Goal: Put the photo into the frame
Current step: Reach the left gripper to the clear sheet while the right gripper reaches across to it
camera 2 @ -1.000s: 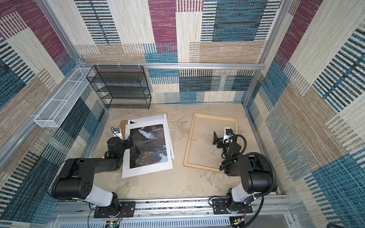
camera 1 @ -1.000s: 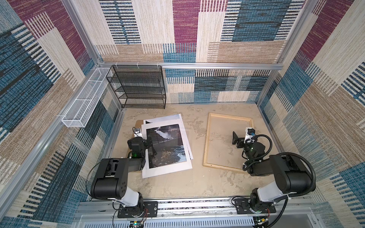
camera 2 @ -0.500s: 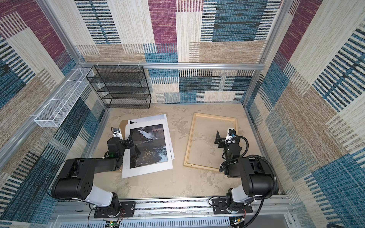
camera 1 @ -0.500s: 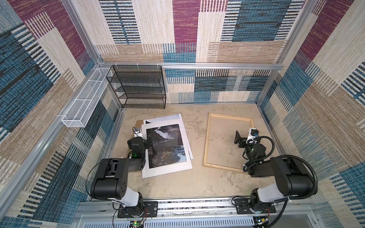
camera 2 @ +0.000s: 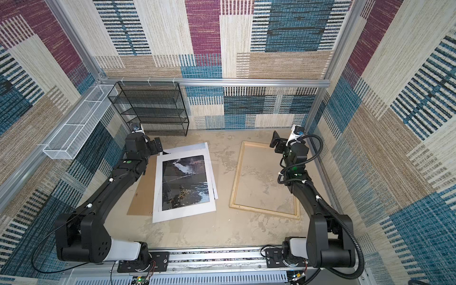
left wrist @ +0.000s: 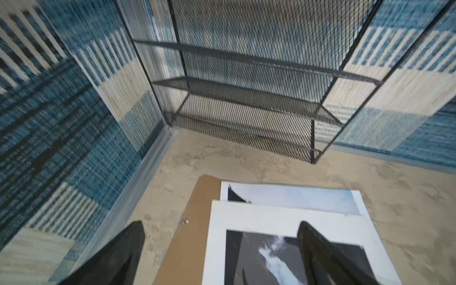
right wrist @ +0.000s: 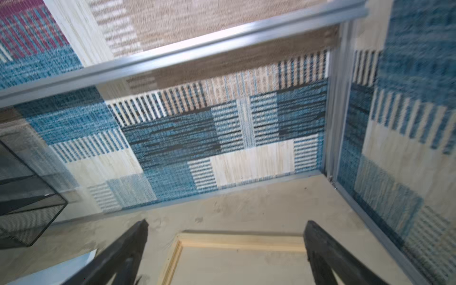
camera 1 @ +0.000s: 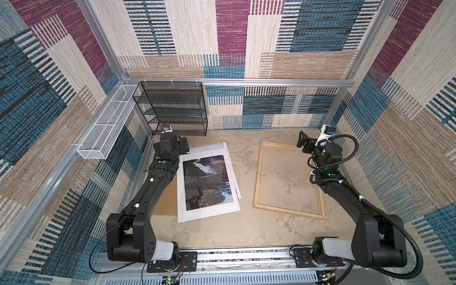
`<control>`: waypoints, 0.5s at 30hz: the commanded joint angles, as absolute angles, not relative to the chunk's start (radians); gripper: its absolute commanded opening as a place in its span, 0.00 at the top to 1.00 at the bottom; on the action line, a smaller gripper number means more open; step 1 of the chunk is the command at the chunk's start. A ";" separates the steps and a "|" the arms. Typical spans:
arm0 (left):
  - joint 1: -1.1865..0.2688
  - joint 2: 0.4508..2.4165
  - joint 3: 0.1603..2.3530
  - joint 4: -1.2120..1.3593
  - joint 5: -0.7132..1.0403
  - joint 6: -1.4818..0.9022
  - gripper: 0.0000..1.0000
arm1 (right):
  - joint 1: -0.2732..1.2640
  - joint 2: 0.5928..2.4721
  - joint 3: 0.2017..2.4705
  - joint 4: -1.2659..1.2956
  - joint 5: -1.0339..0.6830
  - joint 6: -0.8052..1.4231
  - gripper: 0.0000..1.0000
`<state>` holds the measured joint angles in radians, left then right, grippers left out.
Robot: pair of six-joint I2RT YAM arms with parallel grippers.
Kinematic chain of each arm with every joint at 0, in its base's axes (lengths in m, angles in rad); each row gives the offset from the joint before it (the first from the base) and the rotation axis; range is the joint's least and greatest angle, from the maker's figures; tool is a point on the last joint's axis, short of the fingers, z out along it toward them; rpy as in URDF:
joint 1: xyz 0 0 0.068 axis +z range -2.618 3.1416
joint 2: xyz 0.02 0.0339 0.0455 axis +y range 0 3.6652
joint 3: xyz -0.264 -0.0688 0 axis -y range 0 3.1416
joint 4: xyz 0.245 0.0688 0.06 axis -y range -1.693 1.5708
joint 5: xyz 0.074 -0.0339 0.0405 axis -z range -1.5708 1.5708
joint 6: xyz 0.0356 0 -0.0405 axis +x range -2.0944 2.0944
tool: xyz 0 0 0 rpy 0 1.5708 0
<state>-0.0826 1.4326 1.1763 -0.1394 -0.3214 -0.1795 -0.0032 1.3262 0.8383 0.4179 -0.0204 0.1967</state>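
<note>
The photo [camera 1: 207, 181], a waterfall print, lies flat on the floor left of centre. A white mat [camera 1: 209, 213] covers its edges, and its pale top strip [left wrist: 296, 197] sticks out beyond the mat. The frame [camera 1: 257, 177], pale wood and empty, lies flat to the right, apart from the photo, in both top views [camera 2: 236, 177]. My left gripper [camera 1: 181, 148] hovers open over the mat's far left corner [left wrist: 219, 223], holding nothing. My right gripper [camera 1: 309, 145] hangs open above the frame's far rail [right wrist: 241, 243], also empty [right wrist: 227, 223].
A brown backing board [camera 1: 167, 197] lies under the mat's left side. A black mesh shelf [camera 1: 172, 108] stands at the back left, close to the left gripper. A white wire basket [camera 1: 106, 123] hangs on the left wall. A small metal bit [left wrist: 184, 221] lies by the board.
Both arms have stretched out toward the back wall. The left gripper went from the mat's left edge to its far corner, the right from the frame's right side to its far corner.
</note>
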 commanded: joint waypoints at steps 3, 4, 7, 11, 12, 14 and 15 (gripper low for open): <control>-0.084 1.481 1.270 -0.548 -0.284 -0.347 0.01 | 0.069 1.376 0.919 0.183 -0.209 0.312 0.00; -0.085 1.491 1.272 -0.587 -0.275 -0.367 0.01 | 0.098 1.392 0.933 0.170 -0.236 0.329 0.00; -0.085 1.521 1.253 -0.648 -0.191 -0.403 0.03 | 0.161 1.455 0.968 0.148 -0.359 0.378 0.00; -0.087 1.616 1.277 -0.755 -0.105 -0.444 0.09 | 0.241 1.544 0.990 0.146 -0.450 0.452 0.00; -0.086 1.646 1.289 -0.787 -0.094 -0.455 0.10 | 0.254 1.571 1.002 0.130 -0.469 0.470 0.00; -0.086 1.698 1.310 -0.842 -0.064 -0.468 0.14 | 0.271 1.628 1.041 0.063 -0.501 0.490 0.00; -0.086 1.717 1.315 -0.855 -0.042 -0.467 0.16 | 0.278 1.655 1.066 0.022 -0.517 0.492 0.00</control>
